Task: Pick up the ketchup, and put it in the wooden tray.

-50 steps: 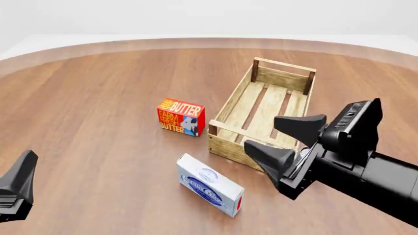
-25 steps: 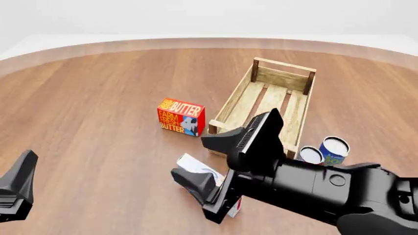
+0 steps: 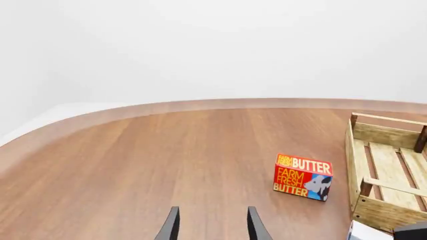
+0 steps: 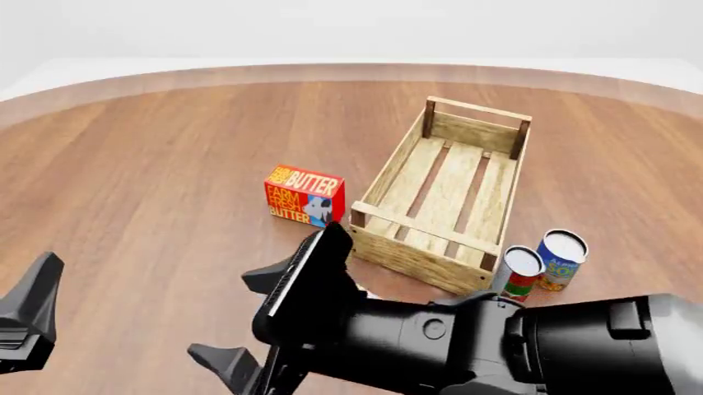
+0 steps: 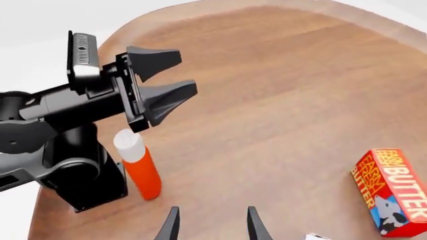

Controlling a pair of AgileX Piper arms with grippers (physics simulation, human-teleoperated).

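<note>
The ketchup [image 5: 138, 167] shows only in the right wrist view: an orange-red bottle with a white cap, upright on the table beside the base of the left arm. My right gripper [image 5: 212, 226] is open and empty, a short way from the bottle and pointing toward it. From the front, the right gripper [image 4: 220, 317] reaches across to the near left. My left gripper [image 5: 187, 70] is open over bare table, holding nothing. The wooden tray [image 4: 380, 183] lies empty at centre right, and its near end appears in the left wrist view [image 3: 373, 212].
A red butter box [image 4: 304, 196] stands left of the tray. Two cans [image 4: 523, 271] [image 4: 561, 258] stand by the tray's near right corner. The right arm's black body [image 4: 495, 341] fills the near centre and right of the front view.
My right arm has swung from beside the tray across to the near left, covering the white and blue box and uncovering the two cans. The left gripper has stayed put.
</note>
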